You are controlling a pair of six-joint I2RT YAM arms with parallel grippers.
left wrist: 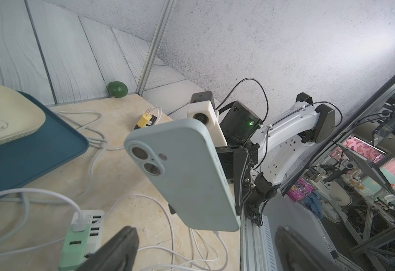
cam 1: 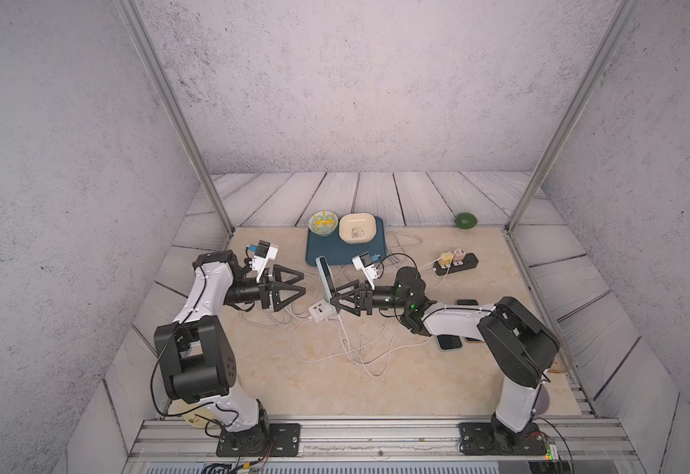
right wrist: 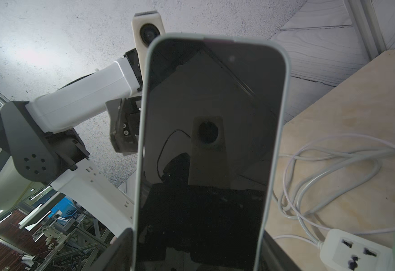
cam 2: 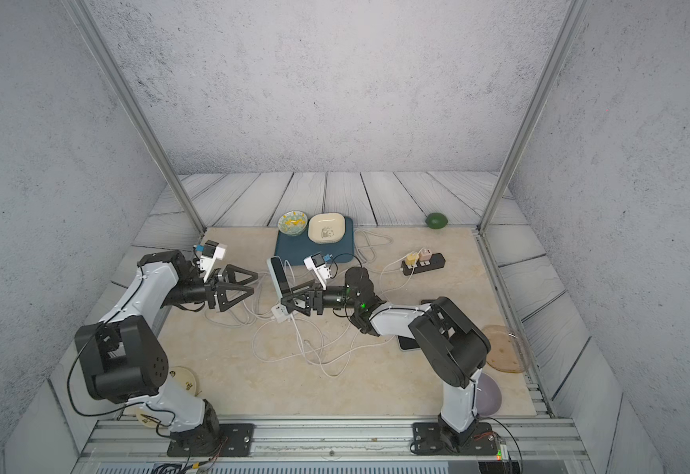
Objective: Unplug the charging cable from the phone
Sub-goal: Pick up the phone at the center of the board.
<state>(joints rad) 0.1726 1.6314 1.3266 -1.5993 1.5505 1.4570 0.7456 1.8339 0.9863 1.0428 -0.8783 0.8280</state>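
A beige stone-patterned tabletop (cam 1: 417,369) sits inside grey wood-grain panels, speckled grey walls and slanted aluminium posts. A dark blue rectangular tray (cam 1: 359,255) lies at the far middle of the tabletop, carrying a patterned glass bowl (cam 1: 323,223) and a cream square dish (cam 1: 357,228). A round green fruit (cam 1: 466,220) lies well to the right of the tray, by a post. A black power strip (cam 1: 456,264) lies between fruit and tray, nearer the robot.

In both top views the phone (cam 1: 326,283), in a pale blue case, shows only as a thin upright slab just in front of the tray's near edge. The left wrist view shows its smooth back (left wrist: 187,178) with two lenses. The right wrist view shows its dark, reflective screen (right wrist: 210,140) and a white socket block (right wrist: 356,251) on the tabletop. A top view also shows an amber translucent plate (cam 2: 503,349) far right of the tray.

The right gripper (cam 1: 335,299) pinches the phone by its side edges, holding it above the tabletop. The white charging cable (cam 1: 344,334) is plugged into the phone's lower end (left wrist: 218,234) and trails into loose loops in front of the tray. The left gripper (cam 1: 305,285) has its jaws spread wide and empty. It hangs just beside the phone on the left, facing it without touching.
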